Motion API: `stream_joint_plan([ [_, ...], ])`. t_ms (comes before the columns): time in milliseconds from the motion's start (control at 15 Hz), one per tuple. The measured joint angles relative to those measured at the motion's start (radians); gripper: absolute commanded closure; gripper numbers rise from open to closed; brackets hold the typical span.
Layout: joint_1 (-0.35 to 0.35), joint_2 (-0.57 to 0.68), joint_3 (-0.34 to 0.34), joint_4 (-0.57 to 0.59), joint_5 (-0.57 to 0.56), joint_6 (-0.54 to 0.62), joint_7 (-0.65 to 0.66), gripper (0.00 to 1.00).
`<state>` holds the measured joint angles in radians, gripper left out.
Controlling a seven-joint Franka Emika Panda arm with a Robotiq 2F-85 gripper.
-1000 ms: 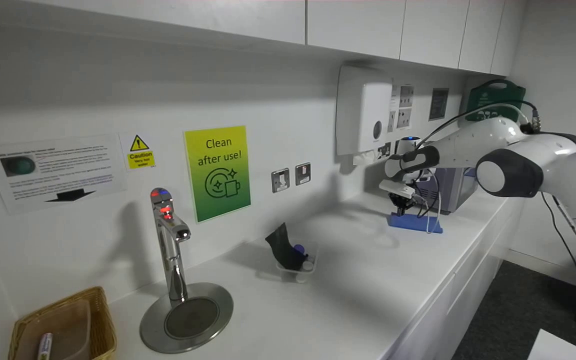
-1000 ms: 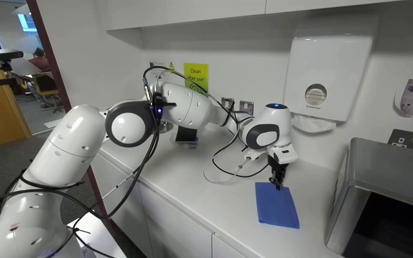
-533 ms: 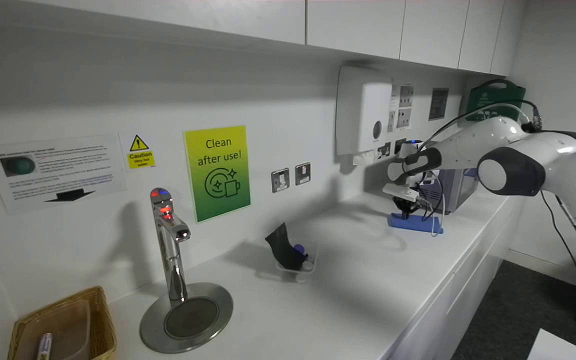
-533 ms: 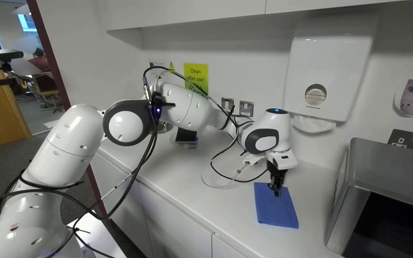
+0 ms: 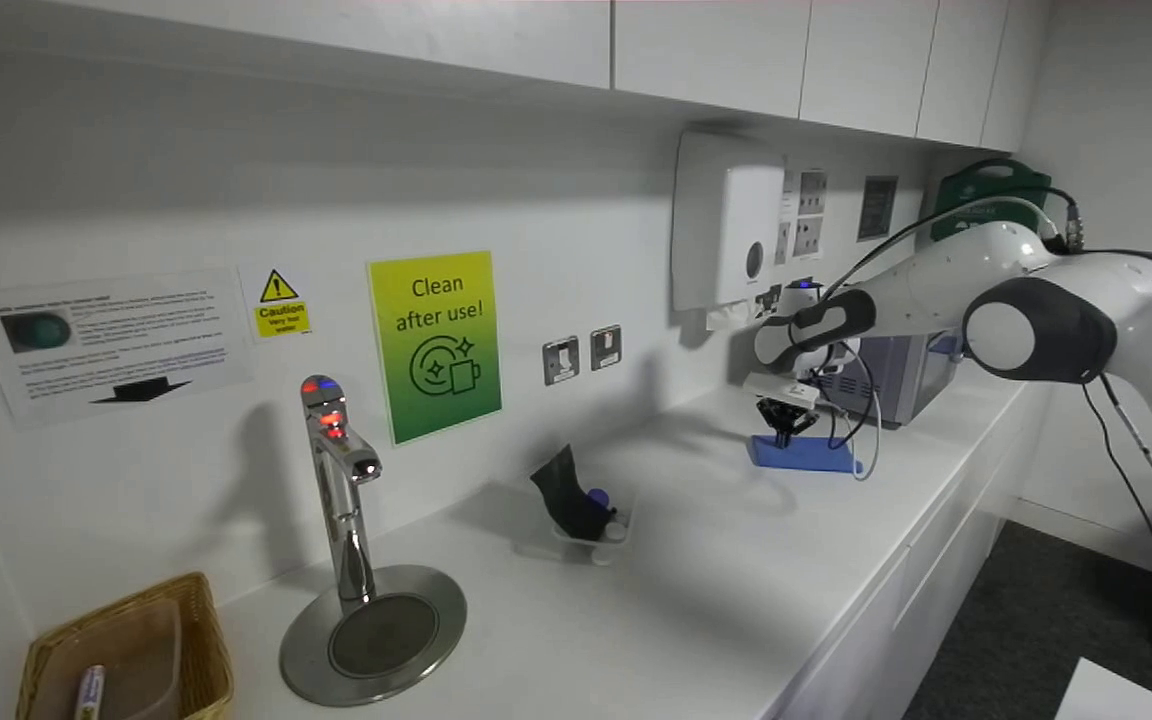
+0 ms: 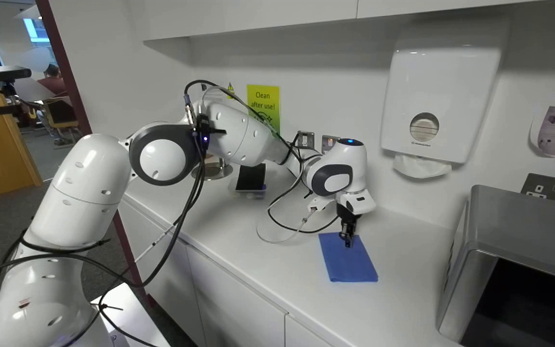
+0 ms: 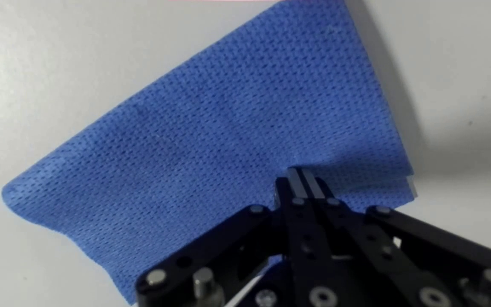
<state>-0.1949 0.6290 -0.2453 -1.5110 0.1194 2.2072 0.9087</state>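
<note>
In the wrist view the gripper [image 7: 300,172] has its two fingers [image 7: 296,185] drawn together, with only a thin dark gap between them; whether a pinch of material sits in that gap cannot be told. The folded blue cloth [image 7: 203,140] lies directly under the fingertips, which appear to touch its upper face. Most of it spreads above and to the left of them in that view; on the right a short stretch runs out to its edge, with a shadowed crease starting right at the fingertips. The cloth rests on the white counter [image 6: 277,270]. In both exterior views the fingers point down onto it; in an exterior view they stand nearer its wall-side edge, most of the cloth reaching from them toward the front of the counter. To the right of the fingers there, well apart, stands a grey appliance [image 6: 537,221] with a dark front, and above them on the wall hangs a paper towel dispenser [image 6: 446,91]. Well off to their left, a clear tub [image 6: 248,194] holds a dark pouch [image 6: 251,177].
</note>
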Motion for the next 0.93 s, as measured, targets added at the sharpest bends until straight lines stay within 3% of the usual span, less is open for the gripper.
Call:
stream_joint_plan([
  [933,0.127,-0.041,0.03,-0.052,-0.028,0.001,-0.009,1.0],
])
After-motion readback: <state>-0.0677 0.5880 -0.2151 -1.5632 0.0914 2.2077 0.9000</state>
